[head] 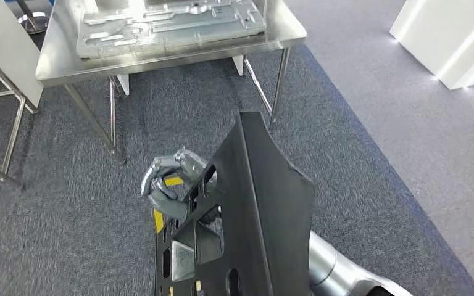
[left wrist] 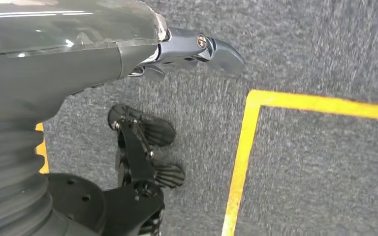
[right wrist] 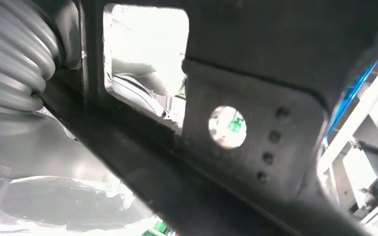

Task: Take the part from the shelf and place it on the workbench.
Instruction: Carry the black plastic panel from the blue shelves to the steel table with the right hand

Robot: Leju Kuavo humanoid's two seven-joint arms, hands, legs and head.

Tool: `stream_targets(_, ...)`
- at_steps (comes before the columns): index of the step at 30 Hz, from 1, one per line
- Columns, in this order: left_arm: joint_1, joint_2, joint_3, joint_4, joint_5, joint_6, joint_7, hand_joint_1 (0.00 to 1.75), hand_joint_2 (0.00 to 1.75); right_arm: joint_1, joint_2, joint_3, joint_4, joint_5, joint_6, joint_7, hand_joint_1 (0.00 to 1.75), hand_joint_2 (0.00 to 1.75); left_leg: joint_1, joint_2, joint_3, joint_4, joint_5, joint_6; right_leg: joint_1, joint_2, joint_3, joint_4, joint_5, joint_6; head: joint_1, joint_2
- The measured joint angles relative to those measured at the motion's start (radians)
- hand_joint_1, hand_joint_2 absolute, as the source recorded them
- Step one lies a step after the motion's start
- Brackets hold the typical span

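The part [head: 253, 209] is a large black panel with cut-outs and metal brackets, held upright and tilted above the carpet in the lower middle of the head view. My right hand [head: 171, 185] grips its left edge through the cut-outs, while the silver right arm runs behind it from the lower right. In the right wrist view the part [right wrist: 256, 123] is very close, beside my right hand [right wrist: 24, 147]. The steel workbench [head: 160, 60] stands ahead at the top, apart from the part. My left hand [left wrist: 187, 49] hangs over the floor, fingers extended and holding nothing.
A silver pressed-metal fixture [head: 166, 24] covers most of the workbench top. Thin steel table legs [head: 278, 86] stand ahead on the grey carpet. Another metal frame [head: 9, 123] is at the left, a white panel [head: 450, 37] at the far right. Yellow floor tape [left wrist: 246, 147] runs below my left hand.
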Motion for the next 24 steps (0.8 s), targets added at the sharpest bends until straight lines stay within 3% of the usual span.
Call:
stream_targets(1,-0.001,0.0,0.0,0.0,0.0,0.0,-0.001,0.0,1.75,0.001,0.0,0.0,-0.002,0.001,0.0,-0.001,1.71,1.75,0.001,0.003,-0.016,0.036,0.003,-0.004,-0.004,-0.002,0.017,-0.007,-0.004,-0.002,-0.001,0.0)
stream_targets(3,-0.002,0.0,-0.003,0.0,-0.003,0.0,-0.002,0.0,1.75,0.007,0.0,-0.001,-0.006,0.002,-0.001,-0.006,1.71,1.75,0.005,0.008,-0.084,0.154,-0.014,-0.01,-0.009,-0.006,0.048,-0.016,-0.018,-0.002,-0.001,0.0)
stream_targets(5,0.0,0.0,-0.007,0.0,-0.007,0.0,-0.001,0.0,1.75,0.019,0.0,-0.002,-0.01,0.003,-0.001,-0.011,1.71,1.75,0.012,0.01,-0.164,0.246,-0.068,-0.019,-0.011,-0.007,0.074,-0.018,-0.041,0.001,-0.001,0.0)
stream_targets(7,0.006,0.0,-0.011,0.0,-0.009,0.001,0.002,0.0,1.75,0.031,0.0,-0.002,-0.014,0.007,0.002,-0.012,1.71,1.75,0.021,0.014,-0.2,0.236,-0.101,-0.03,-0.015,-0.006,0.107,-0.018,-0.068,0.006,-0.001,0.0)
stream_targets(8,0.008,0.0,-0.012,0.0,-0.009,0.002,0.002,0.0,1.75,0.034,0.0,-0.002,-0.017,0.009,0.004,-0.011,1.71,1.75,0.026,0.016,-0.201,0.192,-0.084,-0.035,-0.017,-0.005,0.126,-0.017,-0.083,0.01,-0.002,0.0)
stream_targets(10,0.012,0.0,-0.013,0.0,-0.008,0.003,0.002,0.0,1.75,0.039,0.0,-0.002,-0.021,0.014,0.009,-0.009,1.71,1.75,0.034,0.026,-0.192,0.073,0.03,-0.041,-0.019,-0.004,0.16,-0.014,-0.116,0.022,-0.002,0.0)
stream_targets(12,0.011,0.0,-0.015,0.001,-0.008,0.002,0.002,0.0,1.75,0.044,0.0,-0.002,-0.028,0.019,0.013,-0.005,1.71,1.75,0.03,0.033,-0.182,0.012,0.119,-0.033,-0.02,-0.005,0.185,-0.011,-0.147,0.038,-0.002,0.0)
stream_targets(14,0.006,0.001,-0.016,0.001,-0.008,0.001,0.001,0.0,1.75,0.043,0.001,-0.003,-0.039,0.021,0.013,-0.002,1.71,1.75,0.021,0.03,-0.17,0.011,0.113,-0.014,-0.025,-0.005,0.197,0.001,-0.155,0.055,-0.001,0.0)
stream_targets(16,0.0,0.004,-0.016,0.001,-0.008,0.001,-0.001,0.0,1.75,0.038,0.002,-0.005,-0.05,0.021,0.013,0.0,1.71,1.75,0.019,0.024,-0.149,0.006,0.098,0.002,-0.032,-0.005,0.163,0.073,-0.131,0.067,0.0,0.0)
stream_targets(18,-0.003,0.007,-0.016,0.001,-0.008,0.001,-0.003,0.0,1.75,0.039,0.003,-0.008,-0.054,0.021,0.013,0.001,1.71,1.75,0.019,0.02,-0.12,-0.002,0.078,0.013,-0.032,-0.004,0.071,0.199,-0.122,0.069,0.001,0.0)
stream_targets(20,-0.003,0.008,-0.017,0.001,-0.008,0.002,-0.004,0.0,1.75,0.044,0.001,-0.01,-0.054,0.02,0.013,0.001,1.71,1.75,0.017,0.016,-0.089,-0.006,0.053,0.02,-0.029,-0.003,-0.029,0.291,-0.173,0.067,0.001,0.0)
stream_targets(22,-0.001,0.008,-0.017,0.001,-0.009,0.001,-0.004,0.0,1.75,0.047,-0.001,-0.013,-0.054,0.021,0.013,0.002,1.71,1.75,0.014,0.009,-0.051,-0.007,0.024,0.022,-0.024,-0.002,-0.091,0.295,-0.234,0.062,0.001,0.0)
stream_targets(23,-0.001,0.008,-0.018,0.001,-0.009,0.001,-0.004,0.0,1.75,0.047,-0.001,-0.014,-0.054,0.022,0.013,0.002,1.71,1.75,0.013,0.005,-0.03,-0.007,0.009,0.021,-0.02,-0.002,-0.105,0.263,-0.233,0.056,0.001,0.0)
stream_targets(24,0.0,0.008,-0.018,0.001,-0.01,0.001,-0.004,0.0,1.75,0.047,-0.002,-0.016,-0.054,0.023,0.013,0.002,1.71,1.75,0.013,0.002,-0.012,-0.008,-0.006,0.02,-0.012,-0.002,-0.11,0.212,-0.191,0.046,0.002,0.0)
